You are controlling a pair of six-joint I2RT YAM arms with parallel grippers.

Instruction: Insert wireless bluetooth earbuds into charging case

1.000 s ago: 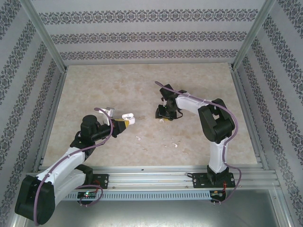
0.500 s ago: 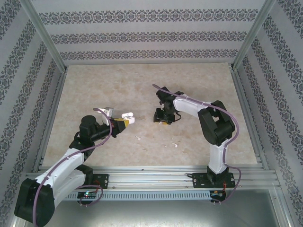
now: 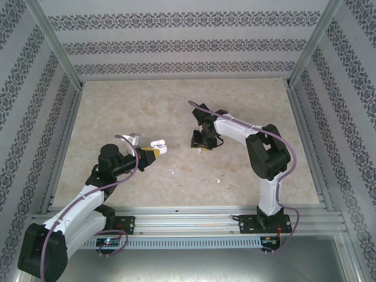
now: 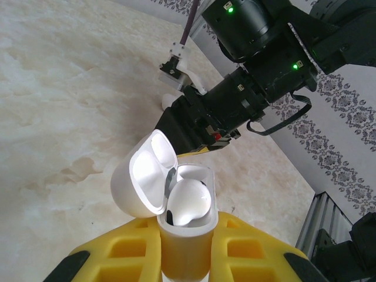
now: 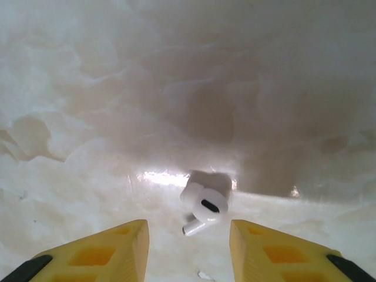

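The left end effector (image 3: 153, 152) is shut tight on the charging case (image 4: 184, 254), with its yellow fingers (image 4: 249, 249) pressing on both sides. The case stands upright, and its lid (image 4: 143, 185) is tipped open to the left. One earbud (image 4: 188, 202) sits in the case with its round end up. Its stem is hidden down inside. The bottom of the case is cut off at the edge of the left wrist view.

The right end effector (image 5: 187, 238) has its fingers apart and holds nothing. It hangs low over the tabletop (image 5: 88, 88). A second earbud (image 5: 204, 205) lies there just ahead of the gap between the fingers and touches neither one. In the top view this one is a small white shape at the edge of the end effector.

A third earbud (image 3: 171, 173) lies on the tabletop near the left arm, and a fourth earbud (image 3: 217, 180) lies toward the right arm. Both are too tiny to tell which way they point. A small pale thing (image 3: 136, 139) by the left wrist is too blurry to name
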